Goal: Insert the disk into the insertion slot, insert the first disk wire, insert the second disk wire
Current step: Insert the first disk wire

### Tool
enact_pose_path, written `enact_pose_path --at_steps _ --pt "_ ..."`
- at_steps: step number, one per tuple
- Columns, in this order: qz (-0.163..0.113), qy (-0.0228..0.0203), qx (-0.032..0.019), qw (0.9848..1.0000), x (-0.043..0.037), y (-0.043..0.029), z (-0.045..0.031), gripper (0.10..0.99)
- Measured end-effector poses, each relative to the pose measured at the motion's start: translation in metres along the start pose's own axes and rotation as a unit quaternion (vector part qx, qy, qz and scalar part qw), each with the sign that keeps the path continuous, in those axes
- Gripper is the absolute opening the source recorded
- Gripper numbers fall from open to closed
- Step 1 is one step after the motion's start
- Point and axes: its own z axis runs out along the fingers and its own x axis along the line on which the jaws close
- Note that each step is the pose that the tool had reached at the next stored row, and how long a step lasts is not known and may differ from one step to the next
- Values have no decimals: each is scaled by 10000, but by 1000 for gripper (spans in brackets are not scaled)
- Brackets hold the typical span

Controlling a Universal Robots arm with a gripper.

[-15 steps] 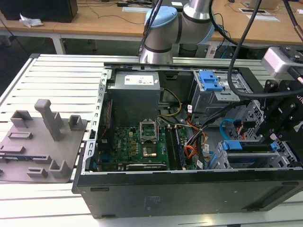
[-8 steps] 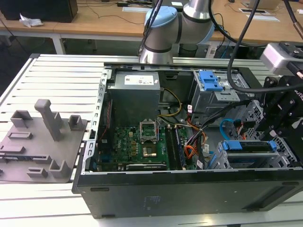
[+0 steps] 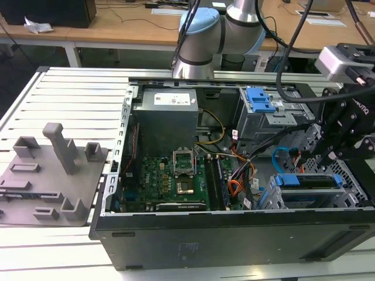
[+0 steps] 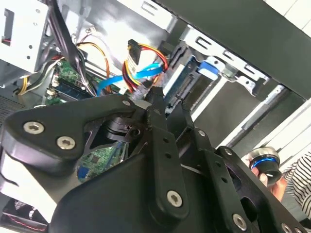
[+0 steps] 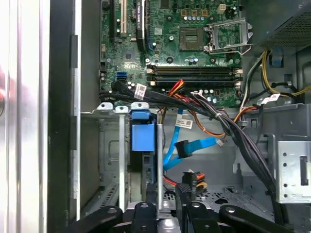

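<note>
The disk, in its bright blue carrier, sits inside the insertion slot, a silver perforated cage at the case's front. My gripper hangs just above the disk's rear end. Its fingers stand open by a narrow gap with nothing between them, as seen in both wrist views. The first disk wire, orange, red and black strands with a dark plug, lies right beside one finger, outside the gap. The second disk wire, a light-blue loop, hangs free just beyond it.
A grey cage with a blue latch stands behind the slot. Thick black cable bundles cross over the motherboard. A grey fixture plate lies at the exterior view's left. A person's hand holding a round knob is outside the case.
</note>
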Motion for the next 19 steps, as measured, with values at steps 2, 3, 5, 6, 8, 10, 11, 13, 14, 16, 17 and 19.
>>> enact_pose_path --at_steps 2,3,5,6,8,10,11,13,14,16,17,19 --pt "0 8 0 10000 -44 1 0 302" --pt "1 12 0 10000 -69 1 -1 302" --pt "1 18 1 10000 -115 2 -1 302" --pt "1 20 0 10000 -128 2 0 302" --pt "1 20 0 10000 -135 3 0 302" --pt "1 21 0 10000 -135 16 8 302" --pt "1 20 0 10000 -135 20 12 302" --pt "0 21 0 10000 -135 24 17 302" --pt "0 22 1 10000 -136 25 23 302" --pt "1 21 0 10000 -142 25 42 302" --pt "1 20 0 10000 -145 25 47 302" --pt "1 22 0 10000 -152 24 55 302"
